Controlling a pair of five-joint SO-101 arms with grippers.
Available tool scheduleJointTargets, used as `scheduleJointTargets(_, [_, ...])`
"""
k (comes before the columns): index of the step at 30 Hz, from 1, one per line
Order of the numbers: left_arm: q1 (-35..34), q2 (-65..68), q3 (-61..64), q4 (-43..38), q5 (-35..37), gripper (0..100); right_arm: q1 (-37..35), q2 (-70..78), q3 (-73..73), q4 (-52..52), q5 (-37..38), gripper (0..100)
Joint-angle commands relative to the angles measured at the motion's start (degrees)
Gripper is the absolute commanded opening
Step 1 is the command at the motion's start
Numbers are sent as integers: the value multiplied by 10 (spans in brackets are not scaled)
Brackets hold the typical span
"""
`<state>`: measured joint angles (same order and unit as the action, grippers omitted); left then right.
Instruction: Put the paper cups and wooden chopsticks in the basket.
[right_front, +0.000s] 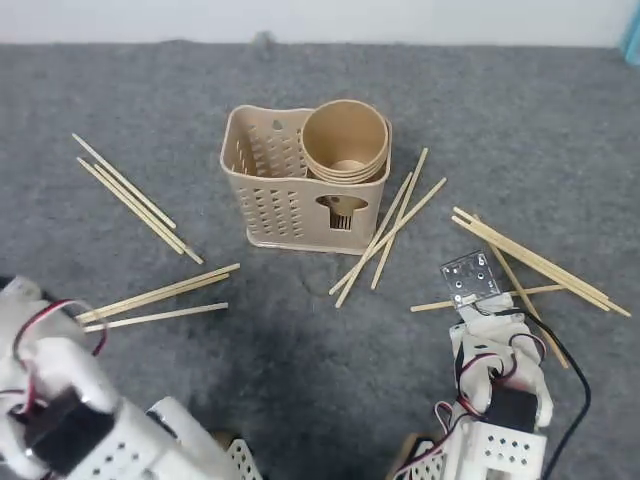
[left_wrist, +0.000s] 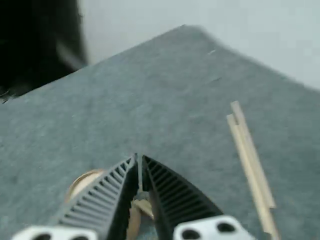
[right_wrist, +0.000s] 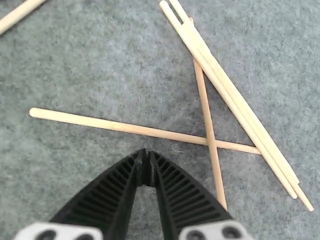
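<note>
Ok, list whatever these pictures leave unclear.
High view: paper cups nest in the basket; the top cup hides the rest, so no count.
Left wrist view: a round tan thing under the left hand, blurred and partly covered.
Right wrist view: a chopstick cut off by the edge.

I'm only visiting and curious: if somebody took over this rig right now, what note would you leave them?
Left gripper: shut, above the carpet.
Right gripper: shut, holding nothing, just short of a single chopstick.
Done: paper cups stacked inside the basket.
Left to do: none of the wooden chopsticks are in. They lie on the carpet beside the basket and in bundles to its left and right.
</note>
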<state>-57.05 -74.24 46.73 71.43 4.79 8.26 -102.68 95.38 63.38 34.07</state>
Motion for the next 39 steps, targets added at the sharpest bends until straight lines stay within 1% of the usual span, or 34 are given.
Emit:
scheduleJointTargets(1, [-68, -2, 61, -76, -25, 16, -3, 0, 3, -7, 10, 8])
scheduleJointTargets(3, [-98, -2, 99, -116, -28, 17, -3, 0, 3, -7, 10, 8])
scheduleJointTargets(5, [-117, -2, 131, -147, -28, 48, -2, 0, 3, -7, 10, 8])
scheduleJointTargets(10, [-120, -2, 188, -158, -29, 236, -2, 0, 3, -7, 10, 8])
scheduleJointTargets(12, [-120, -1, 199, -158, -29, 269, -2, 0, 3, -7, 10, 8])
scheduleJointTargets(15, [-120, -1, 220, -158, -29, 253, -2, 0, 3, -6, 10, 8])
scheduleJointTargets(20, [-120, -1, 253, -158, -53, 231, -2, 0, 3, -6, 10, 8])
scheduleJointTargets(28, [-117, 0, 260, -157, -52, 231, -2, 0, 3, 1, 10, 8])
scheduleJointTargets(34, [-80, 22, 246, -156, -50, 227, -2, 0, 2, 2, 10, 8])
scheduleJointTargets(39, [-65, 143, 158, -77, -52, 228, -2, 0, 2, 2, 10, 8])
